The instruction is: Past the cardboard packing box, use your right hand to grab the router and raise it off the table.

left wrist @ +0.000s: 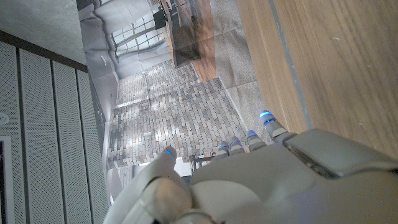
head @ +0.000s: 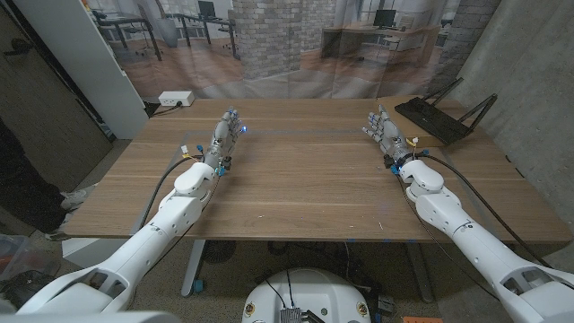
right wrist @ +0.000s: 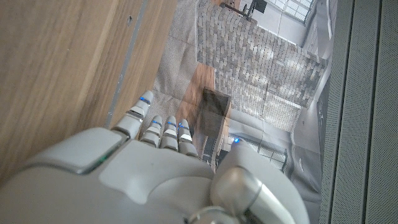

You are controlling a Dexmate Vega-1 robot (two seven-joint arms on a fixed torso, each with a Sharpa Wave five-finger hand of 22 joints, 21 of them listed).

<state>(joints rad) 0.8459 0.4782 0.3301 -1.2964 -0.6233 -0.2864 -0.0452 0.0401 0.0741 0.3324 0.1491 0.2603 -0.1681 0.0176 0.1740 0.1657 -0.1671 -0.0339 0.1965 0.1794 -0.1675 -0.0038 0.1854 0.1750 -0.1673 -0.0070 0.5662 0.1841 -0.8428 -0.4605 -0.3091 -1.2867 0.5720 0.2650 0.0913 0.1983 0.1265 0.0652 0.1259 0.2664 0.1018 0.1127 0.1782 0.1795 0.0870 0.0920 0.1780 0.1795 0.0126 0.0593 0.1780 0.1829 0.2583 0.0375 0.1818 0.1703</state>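
Observation:
The black router (head: 439, 115) lies flat at the table's far right corner, its thin antennas sticking out toward the edges. My right hand (head: 384, 132) stands over the table just left of it, a short gap away, fingers stretched toward the far edge and holding nothing. In the right wrist view the right hand (right wrist: 168, 168) reaches past the wooden table edge (right wrist: 130, 68) with nothing in it. My left hand (head: 226, 130) is over the far left part of the table, fingers extended and empty; the left hand (left wrist: 249, 180) looks the same from its wrist camera.
The wooden table (head: 296, 179) spreads bare between my arms. A white box (head: 176, 99) sits on the table's far left corner. A person's dark clothing and a shoe (head: 72, 197) are at the left edge. A grey wall (head: 529, 99) runs close along the right side.

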